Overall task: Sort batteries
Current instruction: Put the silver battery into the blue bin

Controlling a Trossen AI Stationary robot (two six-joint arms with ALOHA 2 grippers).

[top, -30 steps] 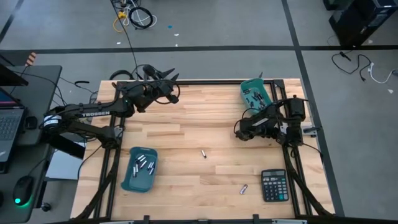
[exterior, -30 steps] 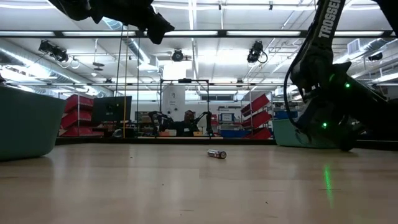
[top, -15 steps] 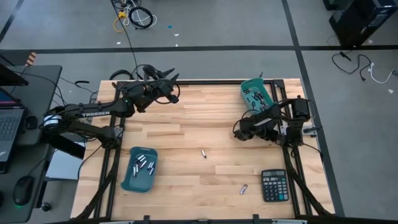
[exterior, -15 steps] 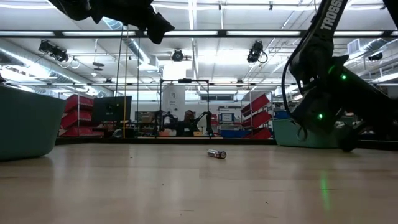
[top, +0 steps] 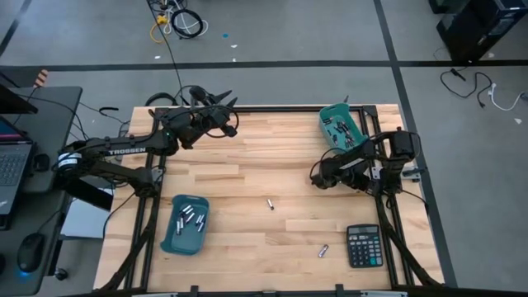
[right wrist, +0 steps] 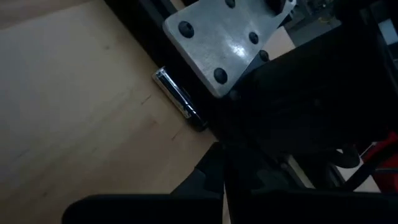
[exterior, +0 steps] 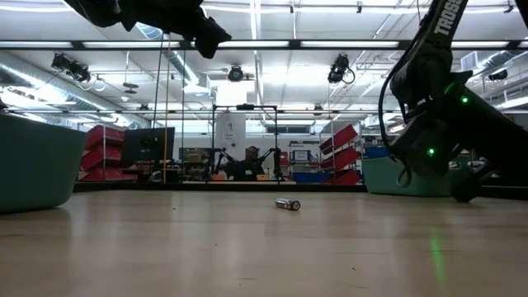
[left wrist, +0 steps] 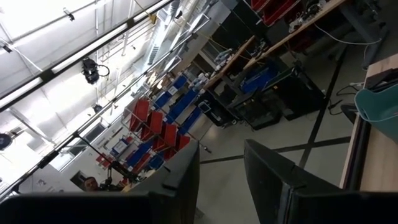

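Nearest the front edge of the table (top: 247,177) in the high view, one small silver battery (top: 323,250) lies loose on the pale wood planks, just beside the black calculator (top: 364,246). A little further in, a second cylindrical cell (top: 270,204) rests on its side near the middle. The teal plastic bin (top: 185,224) at the front left already holds several silver and black cells; we take it as one sorting destination.

Further back on the right, our right hand (top: 317,176) sits low over the wood with its fingers shut and, as far as we can make out, nothing between them. Its wrist camera shows another shiny battery (right wrist: 180,99) against the dark table frame, though which cell this is we cannot say. We judge the arm is folded there to reach for it.

Behind it stands the second teal bin (top: 338,125), also holding cells. At the far left, our left hand (top: 224,124) hangs raised, partly open and empty, waiting.
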